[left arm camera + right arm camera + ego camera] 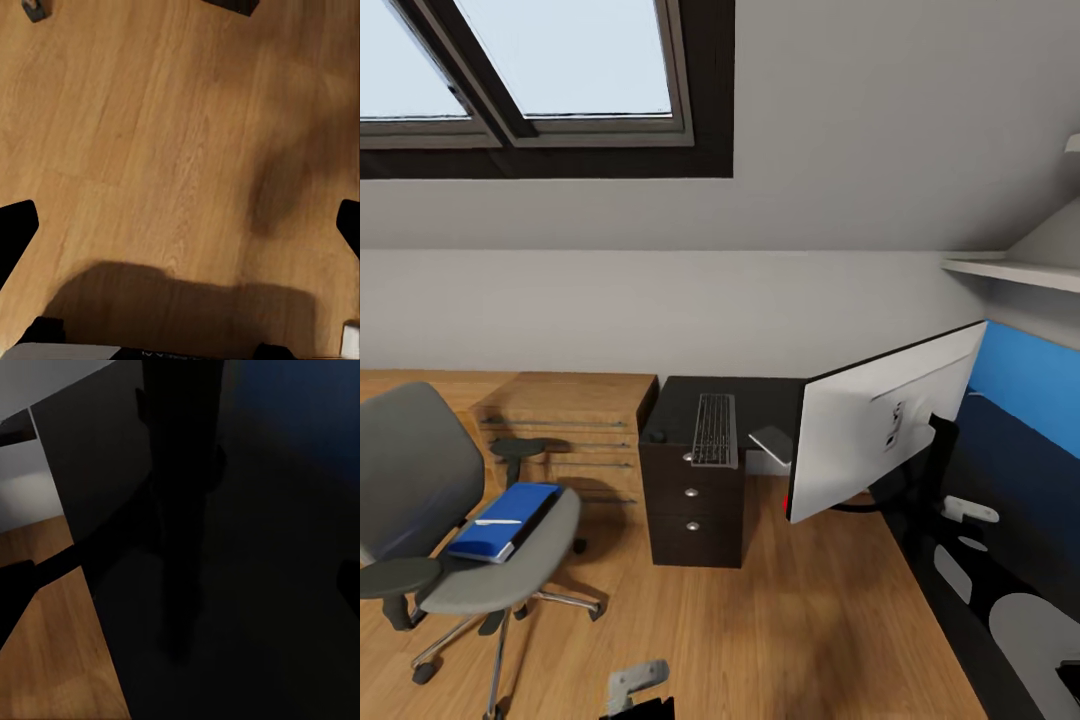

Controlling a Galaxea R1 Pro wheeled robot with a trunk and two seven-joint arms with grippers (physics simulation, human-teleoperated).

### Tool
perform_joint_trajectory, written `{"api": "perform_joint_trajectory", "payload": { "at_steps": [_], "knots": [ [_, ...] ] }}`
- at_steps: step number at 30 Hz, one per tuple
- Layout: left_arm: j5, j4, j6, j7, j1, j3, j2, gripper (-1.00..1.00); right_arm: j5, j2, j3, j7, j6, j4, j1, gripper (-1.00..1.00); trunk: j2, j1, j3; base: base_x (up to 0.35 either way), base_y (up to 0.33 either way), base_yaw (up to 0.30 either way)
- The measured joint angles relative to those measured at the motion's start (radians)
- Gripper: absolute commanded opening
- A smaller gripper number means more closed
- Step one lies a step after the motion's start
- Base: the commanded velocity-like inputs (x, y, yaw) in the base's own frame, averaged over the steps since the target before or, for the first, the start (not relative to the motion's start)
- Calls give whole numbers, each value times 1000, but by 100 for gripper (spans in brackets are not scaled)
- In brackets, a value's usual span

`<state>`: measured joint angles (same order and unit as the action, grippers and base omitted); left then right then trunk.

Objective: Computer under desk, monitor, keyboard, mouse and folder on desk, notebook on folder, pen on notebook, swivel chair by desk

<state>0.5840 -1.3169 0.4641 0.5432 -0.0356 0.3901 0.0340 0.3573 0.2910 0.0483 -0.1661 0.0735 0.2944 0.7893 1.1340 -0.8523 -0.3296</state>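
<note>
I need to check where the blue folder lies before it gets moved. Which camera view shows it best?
The head view: the folder lies flat on the swivel chair seat, whole and unobstructed. The left wrist view looks down on wooden floor, and the right wrist view faces the dark desk; neither tells anything about the folder.

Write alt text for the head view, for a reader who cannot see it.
A white-backed monitor stands on the black desk at right. A keyboard lies on a dark drawer cabinet by the far wall. At left, a blue folder lies on the grey swivel chair, on a wood floor.
</note>
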Motion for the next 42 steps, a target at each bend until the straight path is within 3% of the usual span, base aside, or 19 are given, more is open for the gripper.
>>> {"api": "perform_joint_trajectory", "payload": {
  "at_steps": [7,11,20,26,34,42],
  "knots": [
    [12,-38,98,1,1,-1,49,100,-1,2,0,0,6,-1,0,100,49,-27,-22,0,0,0],
    [13,-41,107,1,2,-5,56,100,-1,5,0,0,18,-1,0,100,77,-42,-35,0,0,0],
    [12,-42,112,-2,2,-52,55,100,0,13,0,0,31,-1,0,100,140,-77,-63,0,0,0],
    [5,-42,105,-1,2,-57,55,100,0,21,0,0,46,-3,-1,100,140,-77,-63,0,0,0],
    [5,-42,104,-2,2,-59,55,100,5,19,0,0,148,-23,0,100,140,-77,-63,0,0,0],
    [4,-39,105,-5,2,-59,37,100,2,16,1,2,155,-27,-2,100,140,-77,-63,0,0,-109]
  ]
}}
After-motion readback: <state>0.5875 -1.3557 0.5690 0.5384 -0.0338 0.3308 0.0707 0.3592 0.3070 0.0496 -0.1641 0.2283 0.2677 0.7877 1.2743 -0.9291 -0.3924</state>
